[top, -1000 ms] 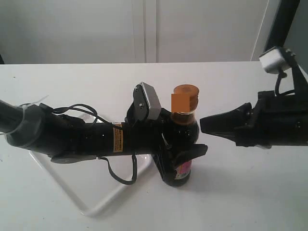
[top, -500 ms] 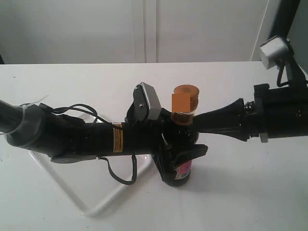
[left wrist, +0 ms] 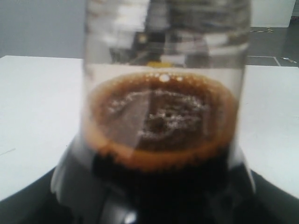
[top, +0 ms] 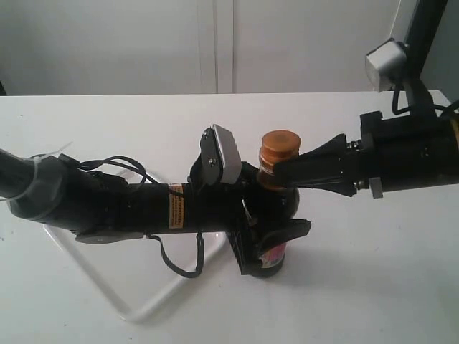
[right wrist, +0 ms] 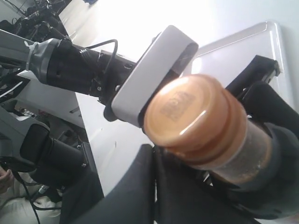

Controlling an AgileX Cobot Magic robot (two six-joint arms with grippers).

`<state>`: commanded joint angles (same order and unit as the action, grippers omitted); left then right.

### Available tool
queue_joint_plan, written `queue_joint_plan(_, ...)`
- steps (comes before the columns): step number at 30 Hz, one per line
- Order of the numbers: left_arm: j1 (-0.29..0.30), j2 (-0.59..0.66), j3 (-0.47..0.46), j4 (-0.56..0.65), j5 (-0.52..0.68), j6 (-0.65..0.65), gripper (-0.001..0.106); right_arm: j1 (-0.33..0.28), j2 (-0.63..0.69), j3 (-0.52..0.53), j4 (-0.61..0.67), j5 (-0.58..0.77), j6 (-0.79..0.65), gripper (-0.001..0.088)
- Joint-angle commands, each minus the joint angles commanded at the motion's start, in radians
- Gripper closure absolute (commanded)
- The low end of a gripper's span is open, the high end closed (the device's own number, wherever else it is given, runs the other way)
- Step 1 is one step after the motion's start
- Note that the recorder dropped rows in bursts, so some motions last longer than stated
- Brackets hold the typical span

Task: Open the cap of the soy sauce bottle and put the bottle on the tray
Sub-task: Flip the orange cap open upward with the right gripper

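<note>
Bottle (top: 281, 208) upright on table (top: 373, 287) beside tray (top: 136, 312), axis vertical, cap (top: 280, 147) up. Left gripper (top: 276, 228) clamps its body; right gripper (top: 278, 170), fingers pressed together, touches it just under cap. Label (top: 272, 252) text unreadable.

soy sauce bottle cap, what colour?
The cap is glossy amber-brown. It shows best in the right wrist view.

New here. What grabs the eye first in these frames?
The soy sauce bottle stands upright mid-table, its body gripped by the left tool, with the amber cap shut on top. From the right, the right tool points at the neck just under that cap; whether it is pinching is unclear. The white tray lies left of the bottle, partly under the left arm.
</note>
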<state>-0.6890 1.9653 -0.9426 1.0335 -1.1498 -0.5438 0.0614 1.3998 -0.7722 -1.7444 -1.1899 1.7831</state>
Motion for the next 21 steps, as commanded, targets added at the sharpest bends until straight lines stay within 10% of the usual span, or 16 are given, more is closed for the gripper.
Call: queue_joint_plan(21,0.000,0.000,0.000,0.027,0.003,0.002,0.105,0.000,0.000,-0.158,0.005,0.158,0.105,0.0868)
